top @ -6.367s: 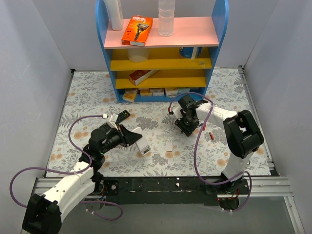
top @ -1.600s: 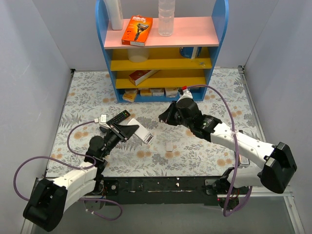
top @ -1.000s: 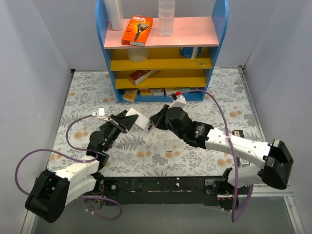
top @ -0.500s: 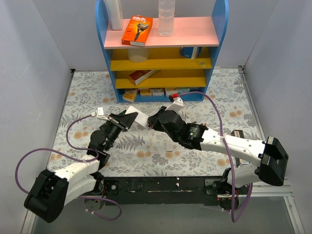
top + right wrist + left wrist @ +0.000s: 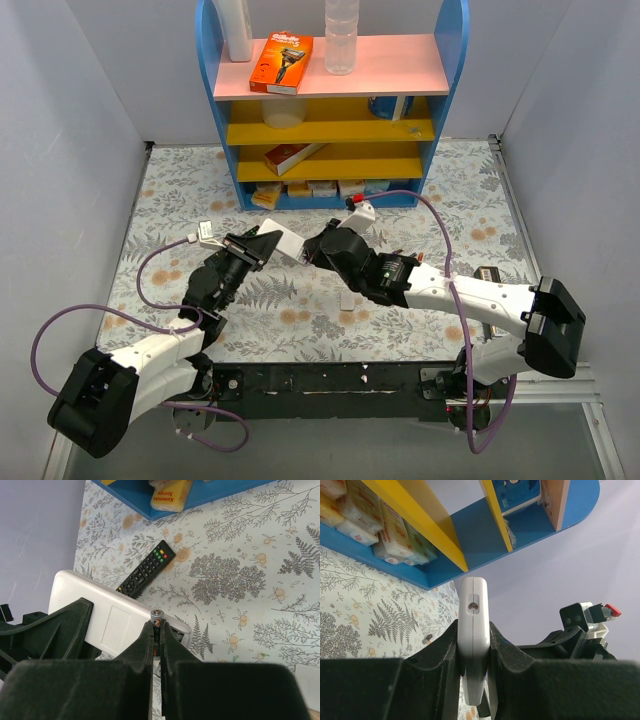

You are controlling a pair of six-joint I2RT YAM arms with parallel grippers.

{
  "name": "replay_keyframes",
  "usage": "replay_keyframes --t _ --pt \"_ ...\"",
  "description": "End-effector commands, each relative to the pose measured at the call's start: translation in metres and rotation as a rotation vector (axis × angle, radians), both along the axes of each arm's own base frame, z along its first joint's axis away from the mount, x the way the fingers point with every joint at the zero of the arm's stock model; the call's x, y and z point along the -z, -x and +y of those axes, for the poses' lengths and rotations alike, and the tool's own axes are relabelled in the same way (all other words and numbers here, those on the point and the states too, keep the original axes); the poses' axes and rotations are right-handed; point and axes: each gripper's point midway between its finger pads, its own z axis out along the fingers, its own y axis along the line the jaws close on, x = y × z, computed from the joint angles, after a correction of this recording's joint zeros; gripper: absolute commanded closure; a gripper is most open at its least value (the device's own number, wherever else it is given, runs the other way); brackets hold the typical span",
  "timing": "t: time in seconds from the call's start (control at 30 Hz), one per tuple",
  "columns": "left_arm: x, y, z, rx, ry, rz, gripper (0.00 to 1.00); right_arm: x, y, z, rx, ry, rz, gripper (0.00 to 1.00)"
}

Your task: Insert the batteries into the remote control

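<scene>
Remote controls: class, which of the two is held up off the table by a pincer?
The white-grey remote, clamped in the left pincer; the slimmer black remote lies flat on the floral table.

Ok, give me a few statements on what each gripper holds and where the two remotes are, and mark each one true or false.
1. The left gripper clamps the remote control by its sides, clear of the table. True.
2. The right gripper is open and empty. False: it is shut on a battery, held close to the remote control's back.
3. The black remote sits on the top shelf. False: it lies on the table, in front of the shelves.
4. An orange box lies on the top shelf. True.
</scene>
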Motion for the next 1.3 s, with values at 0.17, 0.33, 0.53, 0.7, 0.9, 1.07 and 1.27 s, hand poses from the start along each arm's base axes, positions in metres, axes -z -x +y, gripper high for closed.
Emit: replay_keyframes --t 0.17,0.33,0.53,0.7,0.9,1.07,1.27 --pt "-0.032 -0.004 0.006 -0.040 0.090 -0.048 0.89 -0.014 -0.004 0.010 0.032 -0.048 -0.012 0.99" --pt "-0.032 -0.004 0.006 -0.038 0.097 -0.042 0.88 -0.014 0.001 0.017 0.009 -0.051 -0.009 0.94" --pt "-0.035 -0.004 0.007 -0.042 0.115 -0.044 0.88 -0.013 0.001 0.016 0.010 -0.046 -0.010 0.82" --pt "-0.035 -0.003 0.008 -0.043 0.138 -0.036 0.88 -0.014 0.000 0.015 0.012 -0.039 -0.020 0.69" --pt "-0.033 -0.002 0.009 -0.040 0.148 -0.031 0.87 -0.017 0.000 0.012 0.016 -0.034 -0.033 0.61" --pt "-0.032 -0.001 0.009 -0.038 0.157 -0.029 0.87 -0.020 -0.001 0.011 0.014 -0.028 -0.043 0.56" --pt "-0.032 0.000 0.010 -0.038 0.163 -0.031 0.87 -0.023 0.001 0.011 0.005 -0.015 -0.054 0.52"
